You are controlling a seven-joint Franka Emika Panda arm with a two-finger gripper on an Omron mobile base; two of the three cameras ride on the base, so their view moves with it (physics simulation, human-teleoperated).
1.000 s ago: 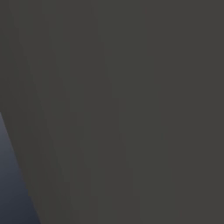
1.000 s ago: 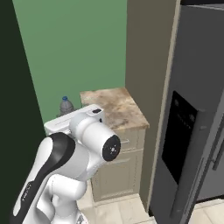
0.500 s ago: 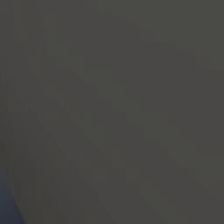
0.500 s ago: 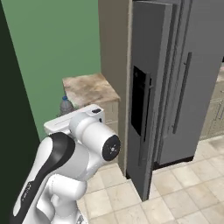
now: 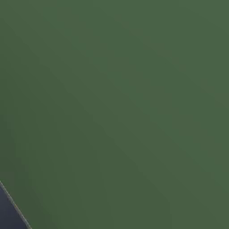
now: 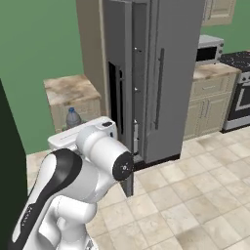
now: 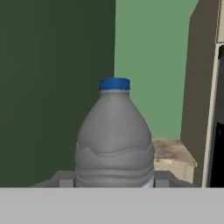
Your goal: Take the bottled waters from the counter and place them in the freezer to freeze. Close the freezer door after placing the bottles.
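Observation:
A grey bottled water (image 7: 114,139) with a blue cap stands upright between my fingers, and my gripper (image 7: 113,181) is shut on its lower body. Its top (image 6: 73,117) pokes up just behind my white hand in the right base view. Beyond it lies the beige marbled counter (image 6: 68,88), also at the right of the hand view as the counter (image 7: 173,153). The freezer door (image 6: 117,97) stands open, seen nearly edge-on, with the white-shelved freezer (image 6: 139,97) behind it.
The fridge's plain right door (image 6: 176,73) is shut. Beige cabinets (image 6: 210,97), a microwave (image 6: 210,46) and a stove (image 6: 239,88) line the right wall. Tiled floor (image 6: 195,195) lies ahead. A green wall (image 5: 114,89) is close on the left.
The base has turned, so the whole scene has shifted: the fridge now sits centre and more of the kitchen shows at right. The bottle stays held in my gripper.

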